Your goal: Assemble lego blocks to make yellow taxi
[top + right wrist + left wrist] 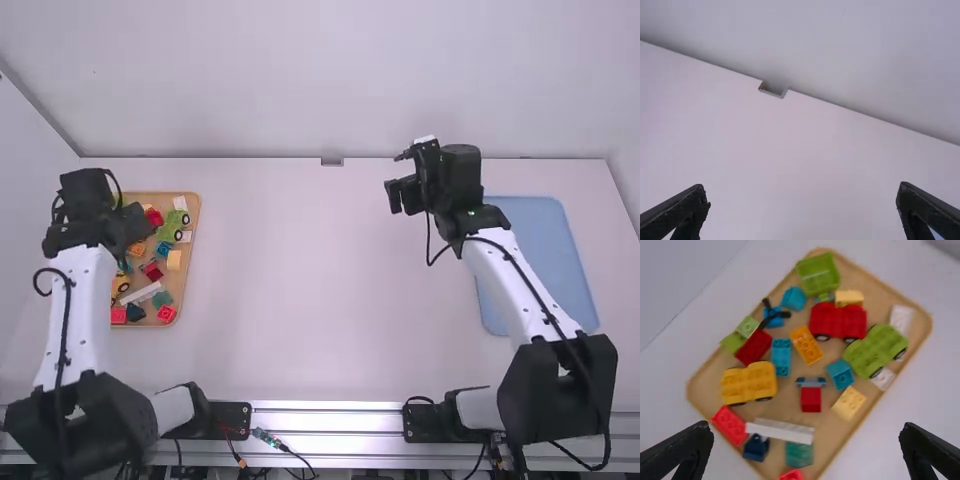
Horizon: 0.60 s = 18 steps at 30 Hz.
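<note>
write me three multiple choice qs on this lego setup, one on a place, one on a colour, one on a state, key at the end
1. Where is the yellow wheeled block?
A) in a gripper
B) in the tan tray
C) loose outside any tray

2. What colour is the flat rectangular panel at the high view's right?
A) red
B) green
C) blue

3. How are the jaws of the left gripper?
A) apart
B) shut together
C) clamped on a block

1: B, it lies among other blocks there.
2: C, its surface is light blue.
3: A, a wide gap separates them.
</note>
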Available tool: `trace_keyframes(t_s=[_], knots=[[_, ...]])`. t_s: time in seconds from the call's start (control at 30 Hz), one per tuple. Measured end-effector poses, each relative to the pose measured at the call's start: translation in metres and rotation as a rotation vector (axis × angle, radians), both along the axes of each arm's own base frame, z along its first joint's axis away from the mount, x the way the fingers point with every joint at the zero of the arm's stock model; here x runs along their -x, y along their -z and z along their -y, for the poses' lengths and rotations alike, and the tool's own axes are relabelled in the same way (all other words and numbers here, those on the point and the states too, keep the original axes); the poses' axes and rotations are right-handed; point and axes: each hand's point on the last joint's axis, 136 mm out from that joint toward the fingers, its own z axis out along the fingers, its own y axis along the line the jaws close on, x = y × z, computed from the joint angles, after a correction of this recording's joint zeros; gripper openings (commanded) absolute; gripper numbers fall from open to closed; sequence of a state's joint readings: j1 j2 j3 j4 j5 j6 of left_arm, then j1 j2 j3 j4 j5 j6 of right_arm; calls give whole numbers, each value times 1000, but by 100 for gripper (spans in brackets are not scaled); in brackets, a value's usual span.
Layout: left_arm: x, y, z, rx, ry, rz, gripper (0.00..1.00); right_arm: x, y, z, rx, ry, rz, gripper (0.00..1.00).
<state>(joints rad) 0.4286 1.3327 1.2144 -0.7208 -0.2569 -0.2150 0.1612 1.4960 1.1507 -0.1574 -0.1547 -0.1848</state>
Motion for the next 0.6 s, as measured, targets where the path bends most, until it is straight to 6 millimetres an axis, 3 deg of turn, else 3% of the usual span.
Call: trace_keyframes(t_s=[0.03,0.13,0.27,0.4,0.6], knots=[[1,1,-2,3,-2,-9,99,-1,2,1,3,1,-4,99],[7,14,-37,17,-35,-89,99,-5,14,9,5,22,-33,99],[20,33,-62,28,-37,-187,99,-7,15,19,5,44,-32,99],[23,46,-69,30,4,-249,99,-9,13,23,3,53,-25,99],[6,48,-79,-32,91,-245,99,-11,10,22,2,52,-11,99]])
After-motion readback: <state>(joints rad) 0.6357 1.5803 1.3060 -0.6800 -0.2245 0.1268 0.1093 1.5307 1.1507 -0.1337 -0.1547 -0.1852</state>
